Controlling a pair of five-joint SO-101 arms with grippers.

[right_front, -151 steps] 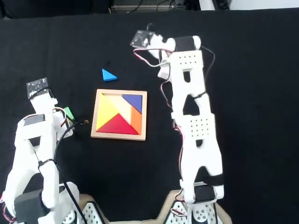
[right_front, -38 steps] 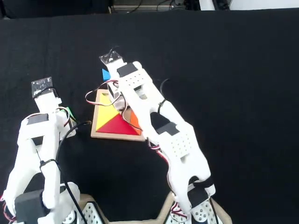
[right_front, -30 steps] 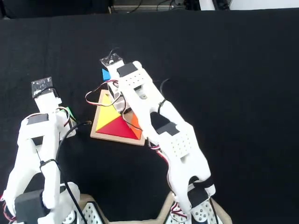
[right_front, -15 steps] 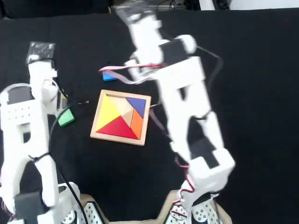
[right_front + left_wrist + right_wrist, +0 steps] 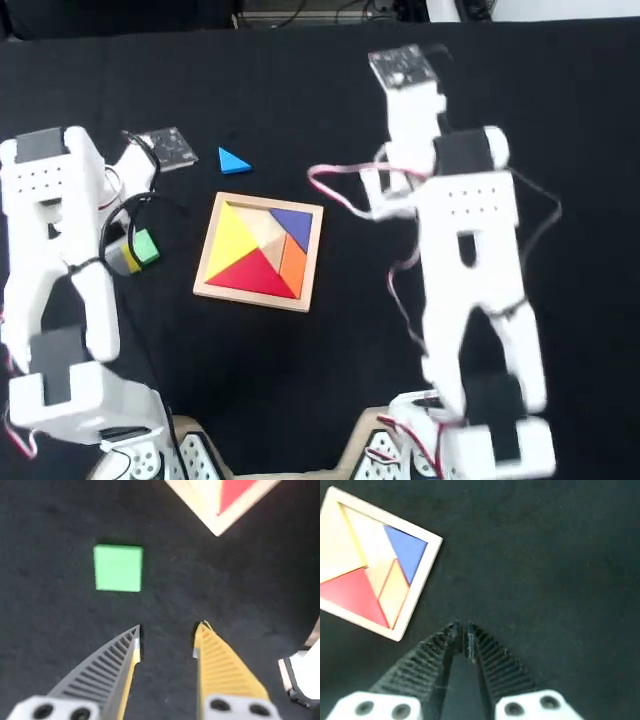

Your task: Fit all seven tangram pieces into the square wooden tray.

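Black cloth covers the whole table point(image 5: 560, 200), matte and slightly fuzzy, and from above the square wooden tray point(image 5: 250, 292) lies near the middle between the two white plastic arms, its pale rim turned a little askew. Flat, smooth pieces sit inside it: a yellow triangle point(image 5: 232, 240), a red triangle point(image 5: 255, 272), a dark blue triangle point(image 5: 293, 222) and an orange piece point(image 5: 291, 262), with bare wood point(image 5: 265, 233) showing among them. A small light-blue triangle point(image 5: 233, 160) lies on the cloth beyond the tray, and a green square point(image 5: 146, 246) lies off to the tray's left, just beside the left arm's yellow fingertip. From the left wrist, the left gripper point(image 5: 167, 635) hangs over bare cloth with its ribbed, wedge-shaped fingers moderately parted, holding nothing; the green square point(image 5: 118, 568) is ahead of them, apart, and a tray corner point(image 5: 210, 522) is farther off. From the right wrist, the right gripper point(image 5: 461, 627) has its dark ribbed fingers pressed almost together, empty, above cloth near the tray's edge point(image 5: 420, 589).
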